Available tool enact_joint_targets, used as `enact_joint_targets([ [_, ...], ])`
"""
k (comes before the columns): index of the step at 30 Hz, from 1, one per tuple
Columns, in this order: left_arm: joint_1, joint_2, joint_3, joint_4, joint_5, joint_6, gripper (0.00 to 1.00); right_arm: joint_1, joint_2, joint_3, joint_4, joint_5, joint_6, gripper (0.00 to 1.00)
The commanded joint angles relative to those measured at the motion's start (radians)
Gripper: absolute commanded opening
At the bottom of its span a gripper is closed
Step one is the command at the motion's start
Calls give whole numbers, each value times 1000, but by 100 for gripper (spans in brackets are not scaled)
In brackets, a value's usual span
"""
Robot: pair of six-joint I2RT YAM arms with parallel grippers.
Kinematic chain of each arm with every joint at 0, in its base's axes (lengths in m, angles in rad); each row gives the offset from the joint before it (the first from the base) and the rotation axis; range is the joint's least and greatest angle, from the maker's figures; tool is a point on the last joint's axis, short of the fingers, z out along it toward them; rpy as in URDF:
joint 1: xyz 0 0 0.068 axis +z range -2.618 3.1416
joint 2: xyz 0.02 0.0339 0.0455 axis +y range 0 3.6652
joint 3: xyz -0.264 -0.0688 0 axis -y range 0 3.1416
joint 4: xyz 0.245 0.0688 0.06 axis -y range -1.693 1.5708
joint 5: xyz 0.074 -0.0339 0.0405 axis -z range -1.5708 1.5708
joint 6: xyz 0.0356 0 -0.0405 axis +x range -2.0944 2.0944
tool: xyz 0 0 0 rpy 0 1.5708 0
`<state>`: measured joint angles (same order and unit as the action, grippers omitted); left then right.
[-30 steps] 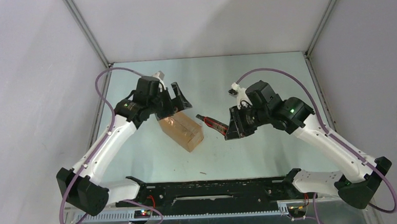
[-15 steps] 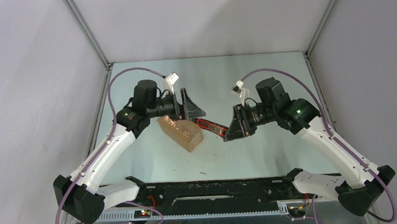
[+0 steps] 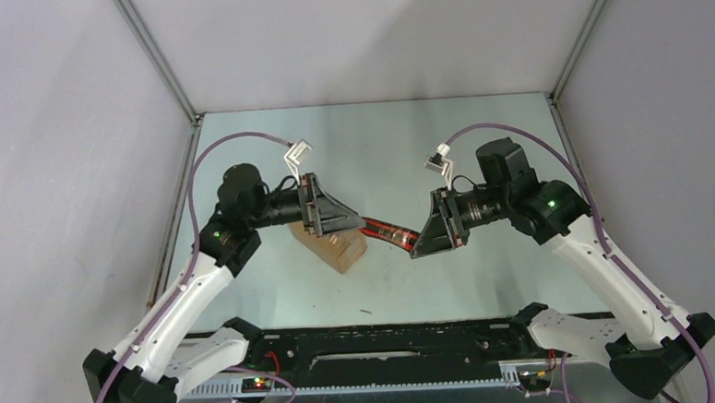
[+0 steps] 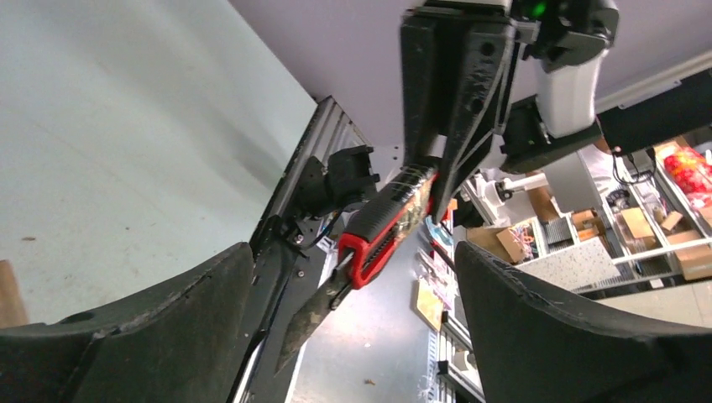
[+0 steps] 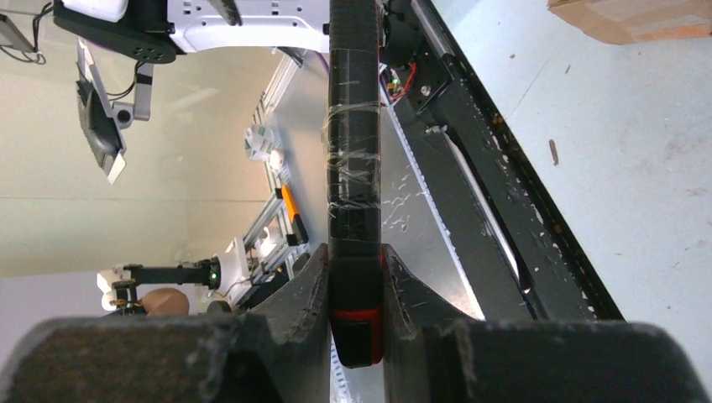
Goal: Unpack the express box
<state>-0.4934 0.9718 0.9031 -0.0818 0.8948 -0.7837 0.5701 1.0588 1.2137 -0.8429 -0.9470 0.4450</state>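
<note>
- Express box (image 3: pixel 340 249): a brown cardboard carton, lying at an angle on the counter (image 3: pixel 379 145), left of centre. In the top view its far end is sitting beneath the left gripper. Whether its flaps are cut cannot be told.
- Utility knife (image 3: pixel 388 229): red and black, with clear tape wrapped round the handle. It is hanging above the counter between the two grippers, near the box's right end, its dark blade-like tip pointing toward the left arm.
- Right gripper (image 3: pixel 420 240): clenching the knife's handle at the rear end, with both fingers (image 5: pixel 311 285) pressing against its sides.
- Left gripper (image 3: pixel 350 222): released, its fingers spreading wide and facing the right gripper. The knife's front part is lying in the gap between them, touching neither finger in the left wrist view.
</note>
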Motion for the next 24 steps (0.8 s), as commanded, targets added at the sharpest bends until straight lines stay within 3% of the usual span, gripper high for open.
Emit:
enact_joint_targets([
  [1,-14,-34,-27,117,73,-61,89,-5,-15,-3,53,-90,-10,0],
  [11,-42,-20,-50,136,95,-78,57,-10,-11,-2,101,-133,21,0],
  [14,-44,-10,-51,163,97,-99,41,-12,1,-2,117,-130,32,0],
  [17,-47,-1,-47,169,81,-111,14,-16,17,-3,137,-104,55,0],
  [18,-46,1,-46,169,72,-115,7,-17,18,-3,153,-90,71,9],
  [19,-46,5,-45,167,55,-124,1,-19,17,-5,176,-70,95,26],
  [21,-42,19,-51,214,37,-178,0,-23,-2,-35,271,-28,173,57],
  [24,-42,39,-65,302,-18,-277,0,-27,-37,-102,436,46,306,76],
])
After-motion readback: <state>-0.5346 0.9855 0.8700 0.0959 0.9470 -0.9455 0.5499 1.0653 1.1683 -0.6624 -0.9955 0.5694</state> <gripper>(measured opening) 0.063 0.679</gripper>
